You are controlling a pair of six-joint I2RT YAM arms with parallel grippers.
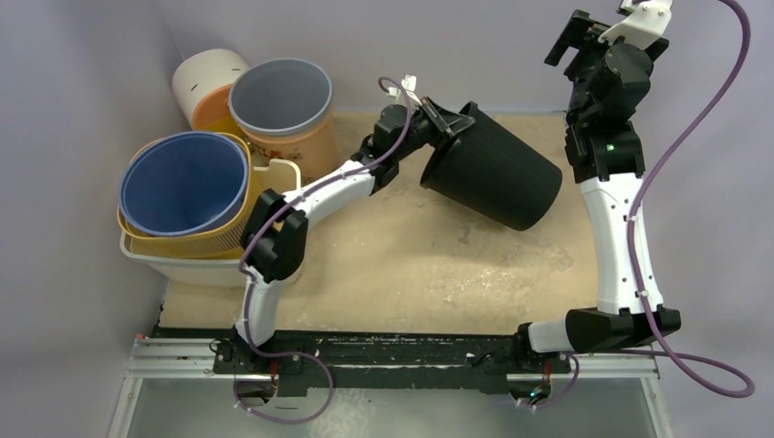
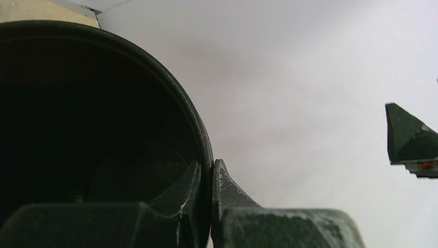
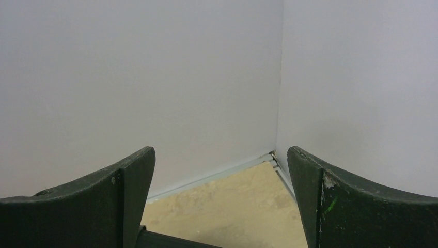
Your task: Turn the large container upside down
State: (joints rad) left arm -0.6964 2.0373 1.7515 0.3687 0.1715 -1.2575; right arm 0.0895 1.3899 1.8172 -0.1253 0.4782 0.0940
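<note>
Large container (image 1: 497, 178) gripped at its rim, tilted over the worktop (image 1: 411, 265).
Top view: the left gripper (image 1: 452, 123) holds the black container aslant, mouth towards the left arm, base towards the right arm. I cannot tell if it touches the worktop. A blue bucket (image 1: 183, 182) stands at the left edge. Left wrist view: the jaws are narrow and pinch the rim (image 2: 196, 124), one inside and one outside. Right wrist view: the right gripper (image 3: 221, 175) has its jaws wide, and wall, worktop and a black edge show between them.
</note>
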